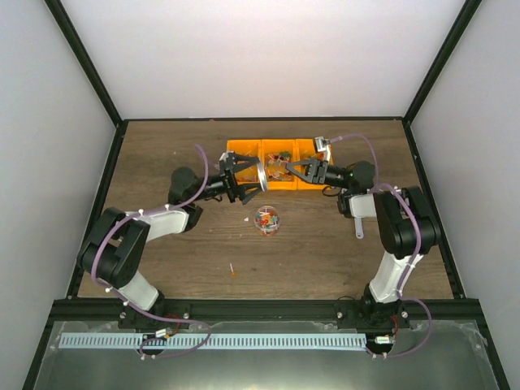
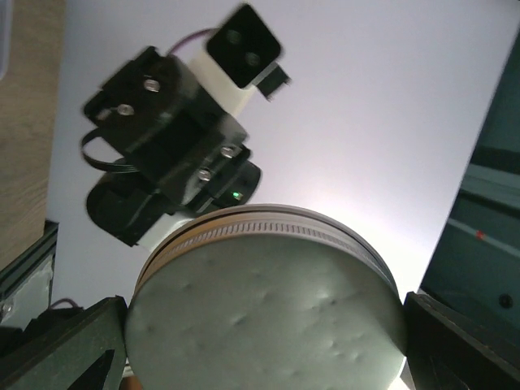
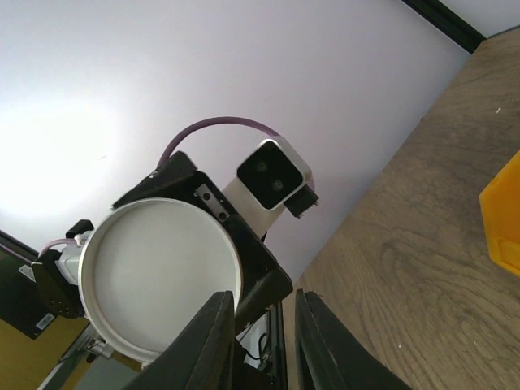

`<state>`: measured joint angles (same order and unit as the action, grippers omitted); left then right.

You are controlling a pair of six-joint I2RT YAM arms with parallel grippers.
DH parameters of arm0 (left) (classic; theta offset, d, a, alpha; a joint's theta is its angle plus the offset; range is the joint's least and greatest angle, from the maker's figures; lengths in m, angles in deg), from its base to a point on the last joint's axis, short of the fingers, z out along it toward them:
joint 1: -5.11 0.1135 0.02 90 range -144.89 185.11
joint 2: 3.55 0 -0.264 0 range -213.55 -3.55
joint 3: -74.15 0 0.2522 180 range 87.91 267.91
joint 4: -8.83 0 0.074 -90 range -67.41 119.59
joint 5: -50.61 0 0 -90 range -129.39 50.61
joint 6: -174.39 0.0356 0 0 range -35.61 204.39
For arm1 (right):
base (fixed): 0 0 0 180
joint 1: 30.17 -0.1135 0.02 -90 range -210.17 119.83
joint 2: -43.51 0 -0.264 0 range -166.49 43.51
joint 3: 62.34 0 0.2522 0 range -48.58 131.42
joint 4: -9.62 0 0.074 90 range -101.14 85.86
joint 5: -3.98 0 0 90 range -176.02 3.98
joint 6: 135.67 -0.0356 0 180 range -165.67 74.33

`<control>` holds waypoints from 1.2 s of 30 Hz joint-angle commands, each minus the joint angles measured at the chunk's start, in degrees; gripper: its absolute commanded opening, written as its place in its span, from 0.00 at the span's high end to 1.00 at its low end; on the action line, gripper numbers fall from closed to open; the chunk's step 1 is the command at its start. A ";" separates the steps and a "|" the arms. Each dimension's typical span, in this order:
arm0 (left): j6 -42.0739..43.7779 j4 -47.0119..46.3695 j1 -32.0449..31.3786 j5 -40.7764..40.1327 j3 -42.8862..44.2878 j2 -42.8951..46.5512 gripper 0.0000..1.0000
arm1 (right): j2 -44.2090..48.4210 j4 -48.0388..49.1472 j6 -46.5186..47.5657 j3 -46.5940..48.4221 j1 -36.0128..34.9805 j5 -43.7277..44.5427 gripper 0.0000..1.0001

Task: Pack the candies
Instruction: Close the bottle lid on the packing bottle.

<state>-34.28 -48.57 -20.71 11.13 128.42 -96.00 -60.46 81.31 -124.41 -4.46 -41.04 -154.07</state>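
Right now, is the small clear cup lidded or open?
Open: the left gripper holds the round lid away from the cup of candies.

You've got nothing readable in any of the three views: no text, label, brand, number or sign. The lid (image 2: 260,309) face is plain, with small dents only. The orange bin (image 1: 244,151) shows no marking you could make out from above.
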 commanded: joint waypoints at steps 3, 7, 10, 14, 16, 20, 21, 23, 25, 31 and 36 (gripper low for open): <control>6.91 25.67 1.52 5.64 6.49 4.10 0.10 | 5.95 -7.40 7.26 -0.32 0.24 0.38 0.76; 19.30 41.30 1.98 6.75 10.79 4.95 0.10 | 9.99 -16.41 12.71 -1.01 0.61 2.50 0.73; 29.98 54.26 2.38 6.24 14.31 4.75 0.10 | 13.52 -26.58 18.81 -1.32 0.97 5.34 0.70; 47.25 75.67 2.62 2.51 22.10 3.61 0.10 | 17.69 -34.75 24.16 -1.67 1.41 6.65 0.69; 53.27 83.29 2.62 0.20 25.15 2.86 0.10 | 19.56 -38.61 26.75 -1.87 1.75 7.30 0.69; 66.61 98.68 2.40 -4.75 32.47 0.23 0.12 | 22.77 -43.88 29.48 -2.58 2.90 8.64 0.69; 69.38 102.02 2.34 -5.94 34.33 -0.52 0.12 | 23.53 -44.42 29.56 -2.91 3.36 8.95 0.69; 73.92 107.36 2.14 -8.73 37.24 -1.65 0.13 | 24.93 -45.13 29.61 -3.75 4.42 9.30 0.69; 76.86 110.87 1.82 -11.29 39.24 -2.23 0.12 | 26.39 -45.15 29.55 -4.85 5.57 9.60 0.69; 83.21 117.96 -0.76 -20.46 43.52 -3.86 0.12 | 29.55 -46.31 29.57 -7.24 8.67 9.15 0.69; 87.96 124.46 -4.35 -29.40 48.59 -6.85 0.11 | 30.13 -47.84 30.44 -7.56 9.11 8.91 0.69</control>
<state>47.40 68.37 -22.66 -9.46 173.21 -100.98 -31.63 35.06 -95.60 -12.02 -32.58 -145.24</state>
